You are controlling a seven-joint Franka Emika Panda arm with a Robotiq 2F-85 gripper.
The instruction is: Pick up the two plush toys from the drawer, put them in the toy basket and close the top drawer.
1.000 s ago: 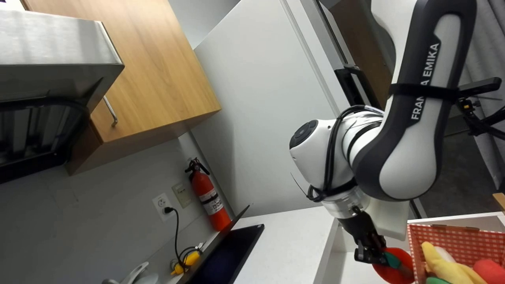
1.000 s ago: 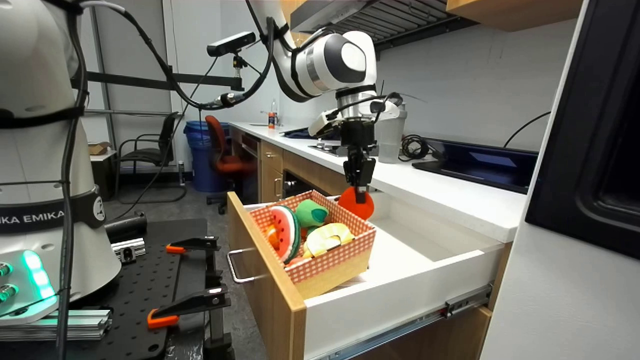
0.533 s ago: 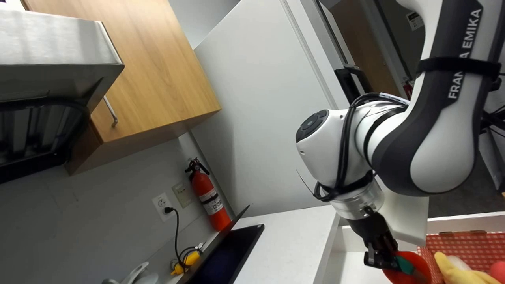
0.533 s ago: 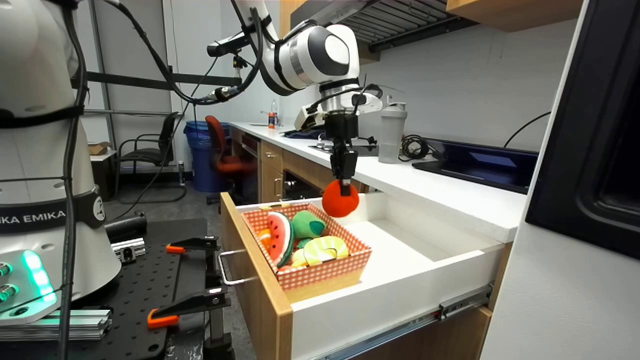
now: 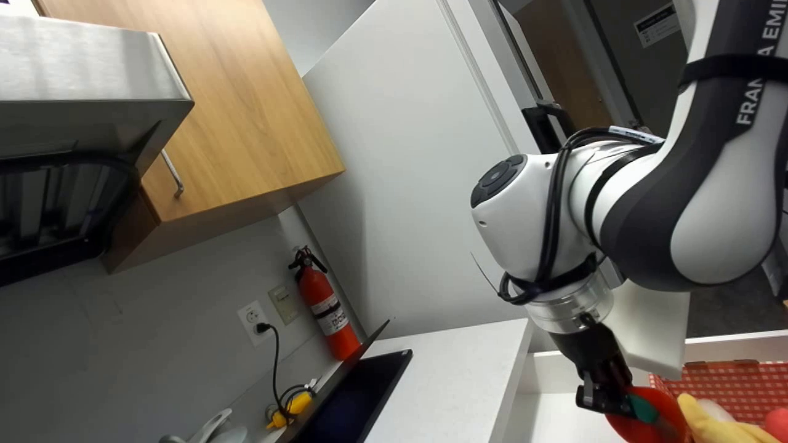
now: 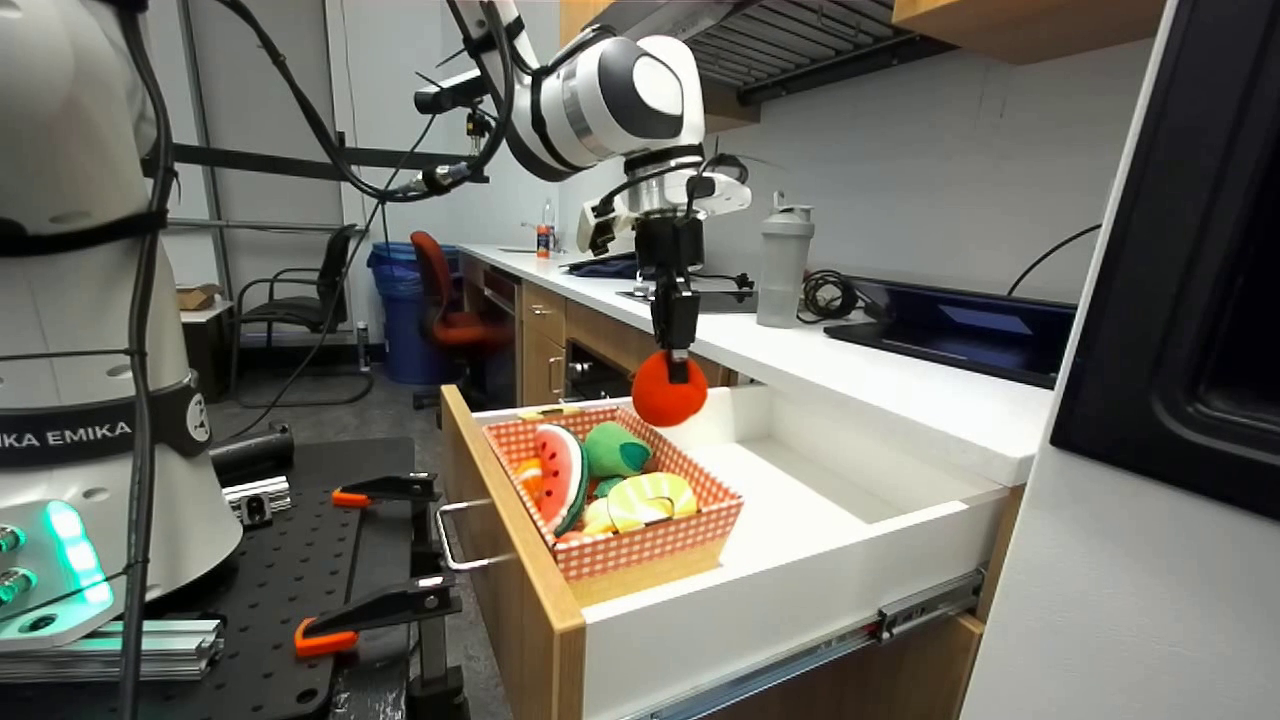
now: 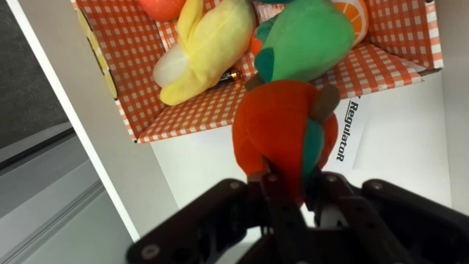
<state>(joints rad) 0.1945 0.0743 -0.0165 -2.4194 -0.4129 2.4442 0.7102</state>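
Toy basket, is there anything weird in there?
Yes. In the wrist view, what looks like a battery lies inside the toy basket, beside the banana plush. It's odd because it doesn't look like a toy.

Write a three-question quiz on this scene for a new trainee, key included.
1. True or false: the toy basket stands inside the open top drawer.
2. The plush toy in the gripper is mainly: a) yellow; b) red-orange; c) purple.
3. Which fruit does the yellow plush in the toy basket look like?

Key: 1. True. 2. b. 3. A part-peeled banana.
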